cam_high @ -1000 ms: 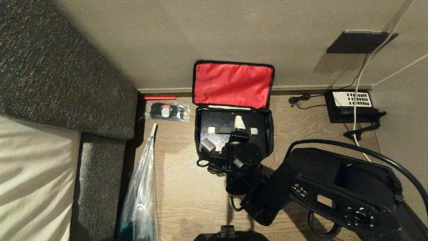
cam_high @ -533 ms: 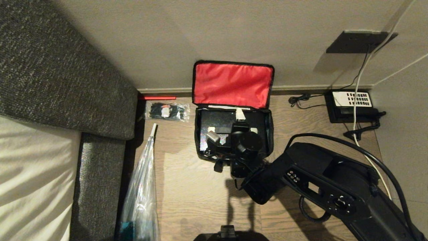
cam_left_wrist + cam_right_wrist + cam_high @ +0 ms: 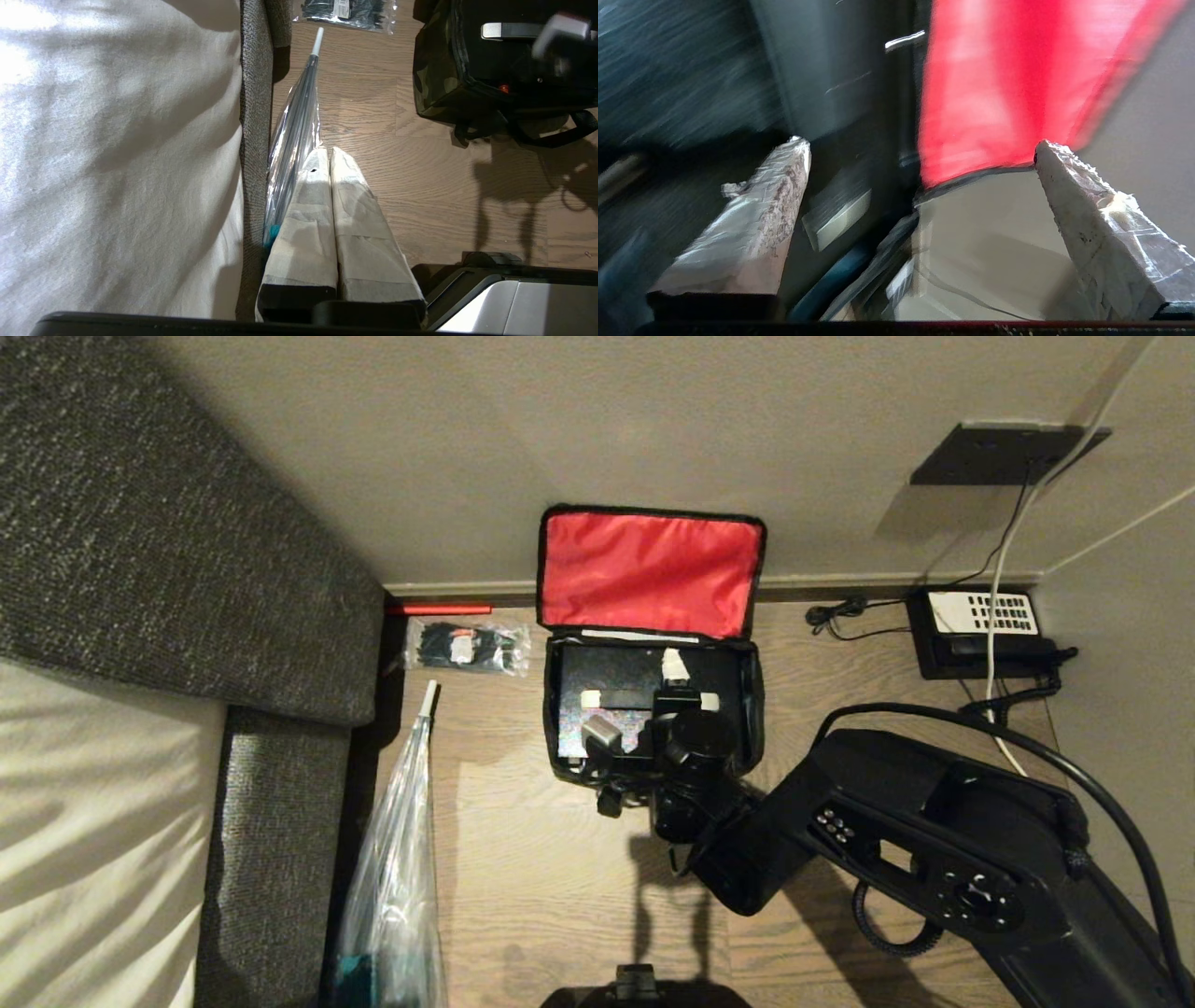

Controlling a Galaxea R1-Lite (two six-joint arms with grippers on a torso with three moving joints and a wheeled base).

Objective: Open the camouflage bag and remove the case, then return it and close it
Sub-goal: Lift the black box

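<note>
The camouflage bag [image 3: 754, 709] stands open on the wood floor by the wall, its red-lined lid flap [image 3: 651, 569] leaning back against the wall. Inside lies the case [image 3: 607, 674], black and speckled, with a whitish handle end [image 3: 590, 698] showing. My right gripper [image 3: 674, 683] hangs over the case's right half. In the right wrist view this gripper [image 3: 922, 142] is open, fingers wide apart, nothing between them, with the red lining [image 3: 994, 84] and a handle end [image 3: 840, 219] ahead. My left gripper [image 3: 327, 151] is shut and empty, parked low beside the bed, well short of the bag [image 3: 434, 79].
A grey upholstered bed edge [image 3: 280, 784] runs along the left. A clear plastic umbrella lies beside it. A packet of black zip ties [image 3: 467, 647] lies left of the bag. A black telephone [image 3: 985, 630] with cables sits at the back right.
My right gripper has moved lower over the open bag, and its forearm has shifted. It stays open. The bag and case have not moved.
</note>
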